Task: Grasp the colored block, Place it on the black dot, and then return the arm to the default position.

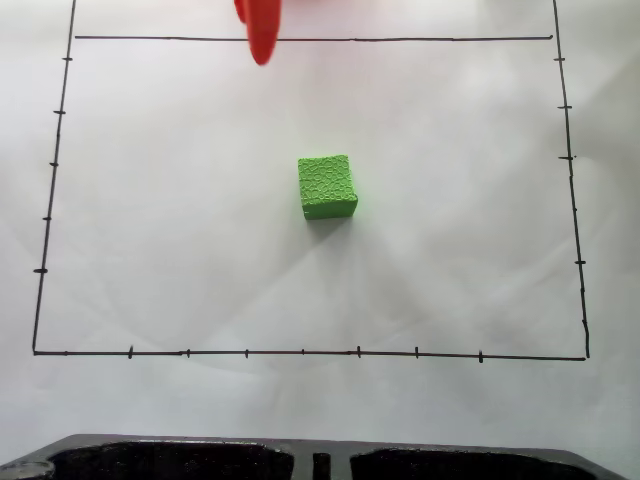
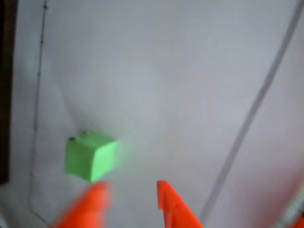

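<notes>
Two orange-red fingers (image 2: 90, 204) in the wrist view, rising from the bottom edge with a clear gap of white paper between the tips: parted, moderately open, nothing between them. Gripper (image 2: 133, 187) empty, touching nothing. Left fingertip blurred, just below the colored block (image 2: 90, 156) and close to its lower edge; contact there hard to judge, though no grip on it. Right finger a sharper, tapered wedge, well apart from the block.

In the fixed view, one tapered orange-red finger (image 1: 262, 30) hanging down from the top edge, crossing the upper border line (image 1: 400, 39), well apart from the block, up and to the left of it.

One colored block (image 1: 327, 186) in all: bright green, pebbled top, resting flat on the white paper surface (image 1: 150, 200), roughly central inside the hand-drawn black frame and a little above the frame's middle. Clear of every line. Dark specks at the block's far upper edge in the wrist view, too blurred to identify.

One drawn rectangle around the block, with short tick marks (image 1: 130, 352) along the left, right and lower sides. Below the frame's lower line, one dark tray-like object (image 1: 180, 460) at the bottom edge of the fixed view, showing two recesses split by a narrow divider.
</notes>
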Controlling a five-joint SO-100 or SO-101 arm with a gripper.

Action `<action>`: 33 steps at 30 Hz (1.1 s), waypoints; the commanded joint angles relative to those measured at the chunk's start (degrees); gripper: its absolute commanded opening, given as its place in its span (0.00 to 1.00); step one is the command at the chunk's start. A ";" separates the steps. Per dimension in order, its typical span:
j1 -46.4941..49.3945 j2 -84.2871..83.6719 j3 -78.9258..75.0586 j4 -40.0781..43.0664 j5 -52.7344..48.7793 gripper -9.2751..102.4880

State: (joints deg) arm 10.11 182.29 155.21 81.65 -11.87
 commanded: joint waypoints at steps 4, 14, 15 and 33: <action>-0.79 4.83 6.50 -4.04 1.85 0.08; -2.99 4.92 16.35 -21.97 6.94 0.08; -3.43 4.92 16.70 -23.12 7.73 0.08; -5.98 5.01 17.49 -25.58 7.29 0.08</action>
State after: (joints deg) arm 4.39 186.77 172.79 56.78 -3.69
